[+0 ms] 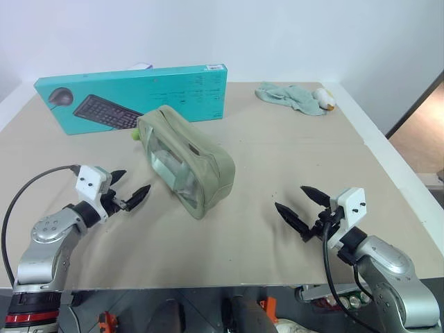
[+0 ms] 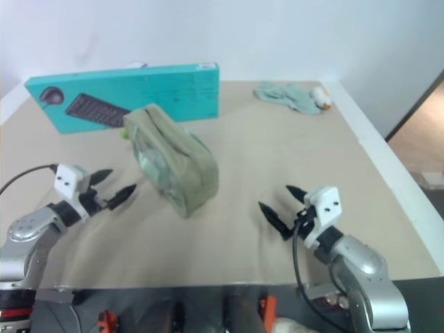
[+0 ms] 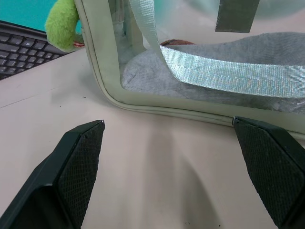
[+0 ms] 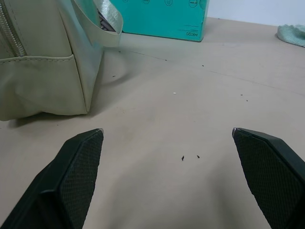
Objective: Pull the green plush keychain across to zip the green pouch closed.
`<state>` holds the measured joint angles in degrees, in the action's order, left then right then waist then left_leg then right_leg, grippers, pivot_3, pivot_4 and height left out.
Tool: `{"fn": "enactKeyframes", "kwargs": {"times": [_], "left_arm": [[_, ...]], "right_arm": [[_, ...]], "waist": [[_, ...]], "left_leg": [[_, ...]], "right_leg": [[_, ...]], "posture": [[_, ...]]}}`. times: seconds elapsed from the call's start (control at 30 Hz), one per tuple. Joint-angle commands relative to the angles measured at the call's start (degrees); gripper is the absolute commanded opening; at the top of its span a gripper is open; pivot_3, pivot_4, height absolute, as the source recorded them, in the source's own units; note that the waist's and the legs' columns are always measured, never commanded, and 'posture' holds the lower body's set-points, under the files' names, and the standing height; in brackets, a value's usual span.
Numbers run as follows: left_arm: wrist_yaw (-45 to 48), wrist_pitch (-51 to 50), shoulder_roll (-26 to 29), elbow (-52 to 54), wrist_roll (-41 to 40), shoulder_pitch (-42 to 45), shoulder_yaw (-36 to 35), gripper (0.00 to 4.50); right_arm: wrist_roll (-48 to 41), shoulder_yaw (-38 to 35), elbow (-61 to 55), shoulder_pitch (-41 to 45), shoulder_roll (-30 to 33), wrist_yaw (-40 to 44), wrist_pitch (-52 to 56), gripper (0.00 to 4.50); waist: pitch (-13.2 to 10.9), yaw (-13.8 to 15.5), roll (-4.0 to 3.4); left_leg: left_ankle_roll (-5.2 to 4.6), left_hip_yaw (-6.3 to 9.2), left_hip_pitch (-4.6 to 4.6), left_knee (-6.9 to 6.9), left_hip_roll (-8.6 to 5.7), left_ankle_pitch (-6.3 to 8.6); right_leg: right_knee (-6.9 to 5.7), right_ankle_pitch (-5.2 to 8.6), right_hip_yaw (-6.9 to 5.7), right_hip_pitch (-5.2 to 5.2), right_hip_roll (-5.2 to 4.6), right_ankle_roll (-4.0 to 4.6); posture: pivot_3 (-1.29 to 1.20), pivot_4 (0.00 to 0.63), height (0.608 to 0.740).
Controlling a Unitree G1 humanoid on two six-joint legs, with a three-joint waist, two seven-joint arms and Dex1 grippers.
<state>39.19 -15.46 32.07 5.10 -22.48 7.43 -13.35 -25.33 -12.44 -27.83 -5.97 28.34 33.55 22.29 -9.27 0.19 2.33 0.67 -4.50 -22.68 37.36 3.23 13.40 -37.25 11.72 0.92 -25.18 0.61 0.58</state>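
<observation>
The green pouch (image 1: 184, 159), sage fabric with clear side panels and pale straps, lies at an angle in the middle of the table. The green plush keychain (image 3: 63, 26), a lime fuzzy ball, pokes out at the pouch's far end beside the teal box; a sliver of the keychain (image 1: 133, 134) shows from above. My left gripper (image 1: 128, 187) is open just left of the pouch, fingers pointing at its clear side. My right gripper (image 1: 300, 205) is open over bare table, well to the right of the pouch. Both are empty.
A long teal keyboard box (image 1: 135, 97) stands on edge behind the pouch. A pale mint cloth (image 1: 291, 96) with a white-and-orange plush bit lies at the far right corner. The table's right edge (image 1: 388, 149) runs close to my right arm.
</observation>
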Motion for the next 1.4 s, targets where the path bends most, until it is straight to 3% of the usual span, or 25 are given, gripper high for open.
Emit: {"fn": "enactKeyframes", "kwargs": {"times": [0.03,0.23,0.43,0.5,0.6,0.77,0.97,1.2,1.4], "left_arm": [[0.07,1.97,-0.12,0.55,-0.57,0.65,-1.37,4.45],[-0.23,3.57,-2.09,1.08,-2.56,-0.44,-3.06,4.45],[-1.97,3.58,-3.09,2.26,-3.65,-1.58,-4.64,4.45],[-0.9,0.82,-3.5,5.72,-7.9,-3.36,-5.28,4.45],[3.24,-5.3,-0.57,13.58,-15.64,-6.22,-5.72,4.45],[7.6,-10.22,5.65,20.69,-21.52,-8.52,-7.61,4.45],[11.18,-12.48,11.57,25.34,-25.21,-6.05,-7.74,4.45],[9.43,-13.32,11.52,25.22,-25.35,-1.53,-6.28,4.45],[7.23,-12.98,9.36,25.37,-24.11,0.1,-3.62,4.45]], "right_arm": [[-0.58,-1.16,0.96,2.29,2.43,2.19,-0.75,4.5],[0.39,-0.08,9.97,10.16,6.71,7.16,-2.99,4.5],[1.14,0.45,12.45,11.53,7.2,8.92,-4.62,4.5],[0.55,0.76,12.25,11.98,7.4,10.01,-4.51,4.5],[-4.27,1.39,8.34,17.28,8.64,11.02,1.61,4.5],[-10.78,3.61,4.7,27.52,10.12,10.91,11.41,4.5],[-12.85,9.71,7.31,37.3,7.77,11.45,17.77,4.5],[-7.93,15.65,16.3,42.46,5.12,13.74,15.46,4.5],[-7.48,16.56,21.71,46.85,0.43,13.16,16.64,4.5]], "waist": [[0.0,-0.01,0.0],[0.0,-0.04,0.07],[0.0,0.01,0.06],[0.0,0.01,0.06],[-0.04,-0.41,0.09],[-0.09,-1.35,0.11],[-0.09,-1.37,0.11],[-0.09,-1.36,0.12],[-0.09,-1.39,0.12]], "left_leg": [[0.0,0.0,0.0,0.0,0.0,0.0],[-0.04,-0.18,0.07,0.11,-0.09,-0.02],[-0.03,-0.05,0.03,0.02,-0.06,-0.01],[-0.03,-0.06,0.02,0.02,-0.04,0.01],[-0.02,-0.15,0.01,0.05,0.13,0.02],[-0.04,-0.1,0.11,0.13,0.17,-0.01],[-0.04,-0.05,0.12,0.06,0.13,-0.01],[-0.02,-0.07,-0.06,0.03,0.1,0.03],[-0.02,-0.06,-0.08,0.05,0.08,0.03]], "right_leg": [[0.0,0.0,0.0,0.0,0.0,0.0],[0.0,-0.09,0.08,0.02,0.02,0.12],[0.0,-0.08,0.04,0.01,0.09,0.12],[0.0,-0.08,0.06,0.0,0.09,0.11],[0.0,-0.11,0.13,-0.04,0.07,0.05],[-0.05,-0.11,0.11,0.02,0.13,0.23],[-0.06,-0.06,0.1,-0.02,0.26,0.36],[-0.05,-0.06,0.13,-0.13,0.2,0.24],[-0.05,-0.09,0.11,-0.15,0.23,0.22]], "posture": [[0.0,0.15,0.74],[0.0,0.15,0.74],[0.0,0.15,0.74],[0.0,0.15,0.74],[0.0,0.15,0.74],[0.0,0.15,0.74],[0.0,0.15,0.74],[0.0,0.15,0.74],[0.0,0.15,0.74]]}}
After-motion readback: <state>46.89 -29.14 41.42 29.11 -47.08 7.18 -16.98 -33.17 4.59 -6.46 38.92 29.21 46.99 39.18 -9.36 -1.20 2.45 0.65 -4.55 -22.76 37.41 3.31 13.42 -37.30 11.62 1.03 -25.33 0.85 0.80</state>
